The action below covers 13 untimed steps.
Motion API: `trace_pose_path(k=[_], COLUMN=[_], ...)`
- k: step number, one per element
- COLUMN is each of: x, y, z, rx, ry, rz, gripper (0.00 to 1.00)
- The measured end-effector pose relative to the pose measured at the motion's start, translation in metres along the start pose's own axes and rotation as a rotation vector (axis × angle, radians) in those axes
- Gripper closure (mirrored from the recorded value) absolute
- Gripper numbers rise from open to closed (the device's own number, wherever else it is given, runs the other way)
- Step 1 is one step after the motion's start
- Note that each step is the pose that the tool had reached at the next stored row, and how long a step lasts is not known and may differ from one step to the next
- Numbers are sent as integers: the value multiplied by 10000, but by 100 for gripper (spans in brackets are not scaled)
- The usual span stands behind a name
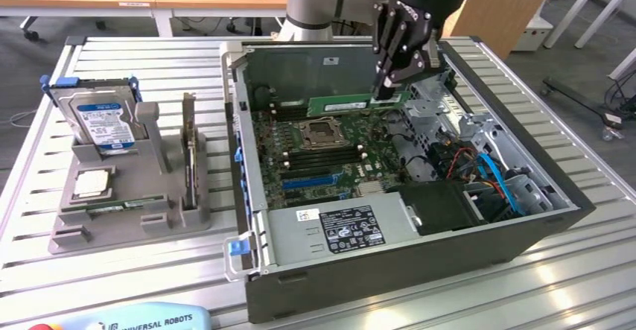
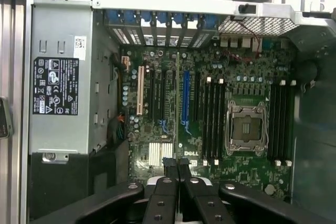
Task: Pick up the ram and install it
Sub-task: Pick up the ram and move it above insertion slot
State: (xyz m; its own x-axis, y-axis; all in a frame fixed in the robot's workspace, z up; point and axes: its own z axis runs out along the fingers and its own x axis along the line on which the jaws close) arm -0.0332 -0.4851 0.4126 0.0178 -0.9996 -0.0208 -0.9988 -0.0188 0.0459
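My gripper (image 1: 386,97) is shut on one end of the ram (image 1: 343,104), a long thin green stick with a white label. The stick hangs level above the motherboard (image 1: 318,147) inside the open computer case (image 1: 398,270), over the area behind the processor socket (image 1: 320,132). In the wrist view the ram (image 2: 177,103) appears edge-on as a thin line running out from my gripper (image 2: 177,167). Black memory slots (image 2: 212,119) lie beside the socket (image 2: 245,128), with another pair (image 2: 281,124) on its other side.
On the exterior view's left, a grey holder (image 1: 129,211) carries a silver hard drive (image 1: 100,118), a dark expansion card (image 1: 189,140) and a chip (image 1: 91,183). A power supply (image 1: 333,229) and cables (image 1: 497,177) crowd the case's near and right parts.
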Motion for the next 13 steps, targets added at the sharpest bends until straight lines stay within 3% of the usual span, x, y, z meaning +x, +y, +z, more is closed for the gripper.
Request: trace_pose_path(k=[2,4,13], x=[-7,-135,-384], y=[-12,-14,-19], z=[-1,10,30], rx=[0,1,3], ry=[1,1,0], rz=[1,1,3], gripper=[88,88,88])
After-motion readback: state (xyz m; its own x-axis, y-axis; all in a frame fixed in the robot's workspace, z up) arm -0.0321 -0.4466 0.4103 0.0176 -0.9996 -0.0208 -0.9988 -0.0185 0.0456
